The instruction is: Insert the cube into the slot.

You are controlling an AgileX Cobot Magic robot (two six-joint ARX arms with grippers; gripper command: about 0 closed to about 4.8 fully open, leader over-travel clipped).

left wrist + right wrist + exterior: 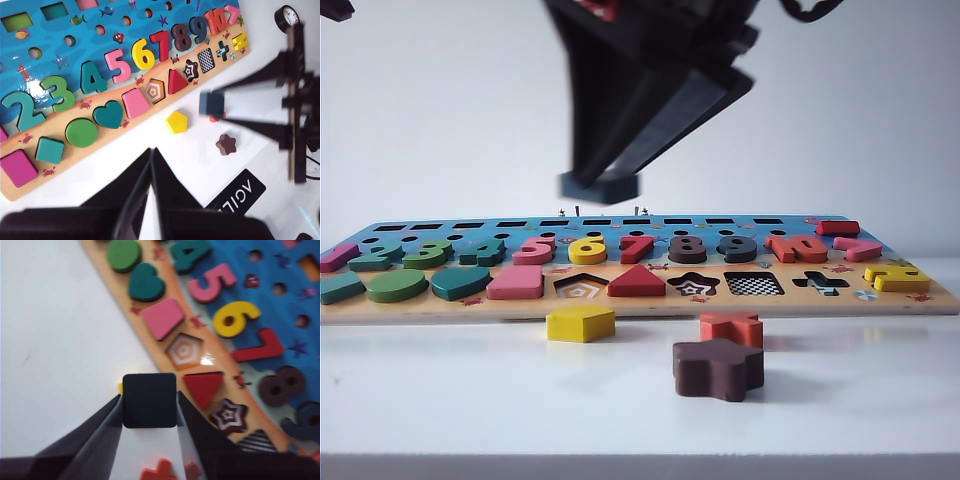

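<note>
Your right gripper is clamped on the cube, airborne above the board's near edge. The slot lies right of it and lower, past the star recess. Left gripper is closed, empty, idle.

Three loose pieces (table), one cube, two claws.

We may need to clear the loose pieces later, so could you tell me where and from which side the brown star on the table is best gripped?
Probably from straight above, jaws closing on two opposite notches between its points. The brown star lies flat on the table and is thick enough to pinch. The orange piece sits close behind it, so I would avoid that side. The right gripper currently holds the cube; the left gripper is shut.
</note>
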